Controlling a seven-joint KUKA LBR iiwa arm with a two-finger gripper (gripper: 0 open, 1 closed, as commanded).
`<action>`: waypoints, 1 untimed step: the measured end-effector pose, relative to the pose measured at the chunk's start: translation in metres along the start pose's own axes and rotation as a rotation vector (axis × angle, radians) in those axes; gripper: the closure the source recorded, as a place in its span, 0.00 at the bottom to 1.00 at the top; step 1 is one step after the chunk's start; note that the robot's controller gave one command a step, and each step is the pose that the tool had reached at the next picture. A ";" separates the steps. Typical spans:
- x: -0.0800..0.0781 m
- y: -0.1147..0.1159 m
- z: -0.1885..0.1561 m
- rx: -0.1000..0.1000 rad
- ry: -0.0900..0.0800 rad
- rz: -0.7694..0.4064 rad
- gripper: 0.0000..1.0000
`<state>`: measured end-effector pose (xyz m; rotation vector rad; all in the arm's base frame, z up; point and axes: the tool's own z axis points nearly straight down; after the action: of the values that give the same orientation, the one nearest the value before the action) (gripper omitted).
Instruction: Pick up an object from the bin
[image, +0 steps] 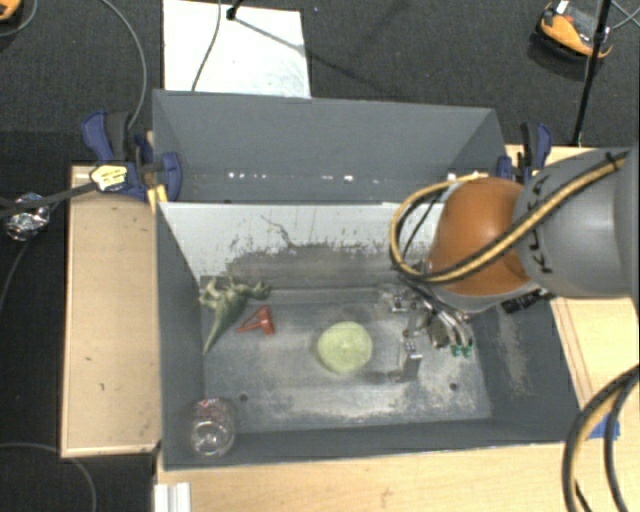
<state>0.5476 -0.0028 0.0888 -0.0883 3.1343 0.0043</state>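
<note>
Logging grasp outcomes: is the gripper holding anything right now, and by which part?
Nothing seen in it; the gripper hangs just right of the pale green ball, apart from it.

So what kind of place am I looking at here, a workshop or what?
Most likely a robotics lab test rig: a robot arm reaches into a grey metal bin holding a green ball, a red cone and a toy dinosaur, with cables lying around.

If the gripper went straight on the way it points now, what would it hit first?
Most likely the bare bin floor, just right of the pale green ball. The gripper points down beside the ball, not over it, though depth is hard to judge.
</note>
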 end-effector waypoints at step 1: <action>-0.005 0.049 0.013 0.004 -0.008 -0.011 1.00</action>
<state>0.5504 0.0469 0.0765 -0.1053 3.1259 -0.0015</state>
